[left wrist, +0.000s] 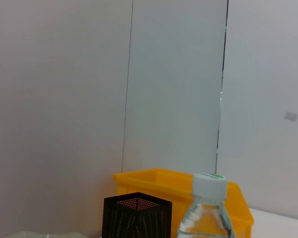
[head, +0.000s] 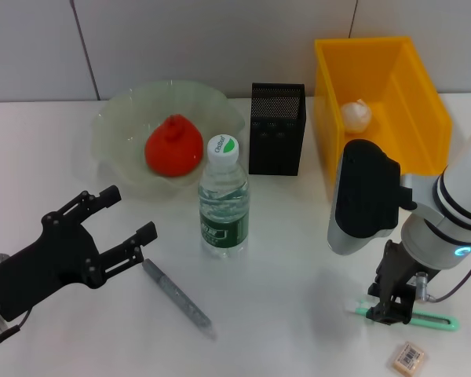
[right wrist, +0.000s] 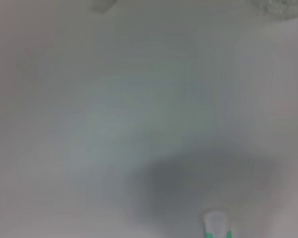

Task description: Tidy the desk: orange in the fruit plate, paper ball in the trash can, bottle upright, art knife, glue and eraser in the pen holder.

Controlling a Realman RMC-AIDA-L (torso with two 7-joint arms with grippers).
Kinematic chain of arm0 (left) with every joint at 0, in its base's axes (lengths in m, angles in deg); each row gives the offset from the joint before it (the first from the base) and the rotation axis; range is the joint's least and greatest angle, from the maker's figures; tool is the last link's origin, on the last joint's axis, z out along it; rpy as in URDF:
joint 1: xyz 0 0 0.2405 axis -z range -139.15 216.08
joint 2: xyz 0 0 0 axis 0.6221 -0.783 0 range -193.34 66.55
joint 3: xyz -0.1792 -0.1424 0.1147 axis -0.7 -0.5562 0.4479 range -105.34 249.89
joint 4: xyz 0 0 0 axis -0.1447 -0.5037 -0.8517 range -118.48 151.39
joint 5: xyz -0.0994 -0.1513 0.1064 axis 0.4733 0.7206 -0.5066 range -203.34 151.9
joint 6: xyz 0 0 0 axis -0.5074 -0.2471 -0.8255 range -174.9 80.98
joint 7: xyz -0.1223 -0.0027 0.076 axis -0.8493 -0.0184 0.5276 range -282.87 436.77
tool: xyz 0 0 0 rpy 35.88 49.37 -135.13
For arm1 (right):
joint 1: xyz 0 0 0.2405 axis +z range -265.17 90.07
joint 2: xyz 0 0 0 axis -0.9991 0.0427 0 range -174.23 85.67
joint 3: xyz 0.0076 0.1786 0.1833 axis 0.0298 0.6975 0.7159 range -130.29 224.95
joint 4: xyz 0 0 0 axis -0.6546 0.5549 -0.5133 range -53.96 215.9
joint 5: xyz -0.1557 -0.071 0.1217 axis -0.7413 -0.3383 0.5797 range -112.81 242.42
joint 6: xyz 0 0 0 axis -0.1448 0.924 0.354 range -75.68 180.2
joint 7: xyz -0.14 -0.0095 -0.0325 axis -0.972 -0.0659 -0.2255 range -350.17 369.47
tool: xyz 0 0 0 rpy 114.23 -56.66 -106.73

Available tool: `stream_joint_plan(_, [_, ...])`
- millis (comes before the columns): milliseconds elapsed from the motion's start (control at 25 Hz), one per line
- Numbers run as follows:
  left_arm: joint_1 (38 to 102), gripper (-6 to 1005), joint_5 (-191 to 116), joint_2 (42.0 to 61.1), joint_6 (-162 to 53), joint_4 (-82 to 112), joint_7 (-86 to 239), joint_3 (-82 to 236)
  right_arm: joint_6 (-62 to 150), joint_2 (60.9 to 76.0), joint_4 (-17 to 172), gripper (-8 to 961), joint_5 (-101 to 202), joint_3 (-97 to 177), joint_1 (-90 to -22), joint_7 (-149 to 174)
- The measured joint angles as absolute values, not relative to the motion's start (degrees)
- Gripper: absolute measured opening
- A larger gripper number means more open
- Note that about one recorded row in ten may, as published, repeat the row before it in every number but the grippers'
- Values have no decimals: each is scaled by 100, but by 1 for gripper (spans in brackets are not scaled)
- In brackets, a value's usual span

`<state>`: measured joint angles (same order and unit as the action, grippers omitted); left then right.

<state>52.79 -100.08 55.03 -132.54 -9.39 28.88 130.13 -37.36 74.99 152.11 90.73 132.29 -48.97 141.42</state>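
Observation:
The orange (head: 173, 146) lies in the pale-green fruit plate (head: 112, 119). The bottle (head: 224, 200) (left wrist: 204, 210) stands upright in front of the black mesh pen holder (head: 276, 129) (left wrist: 137, 216). The paper ball (head: 356, 115) rests inside the yellow trash can (head: 424, 102) (left wrist: 161, 181). A grey art knife (head: 178, 296) lies on the table just right of my open left gripper (head: 124, 217). My right gripper (head: 389, 311) is down over the green-and-white glue (head: 432, 320), whose white end (right wrist: 216, 223) shows in the right wrist view. The tan eraser (head: 408, 357) lies just in front of the glue.
A white wall rises behind the white table (head: 298, 236). The plate, pen holder and trash can stand in a row along the back. The table's front edge is close to the eraser.

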Motion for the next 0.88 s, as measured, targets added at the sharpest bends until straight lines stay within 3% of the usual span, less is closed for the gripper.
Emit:
stream_joint_plan(720, [5261,826,-10008,5506,-13256,-939,2888,12984,-3702,7499,15119,235,9073,13223,-4860,14239])
stream_joint_plan(880, [5253,826,-10008,5508,-13256,-938,2909,12984,-3703,7499,15119,164,9073,13223,-4851,14265])
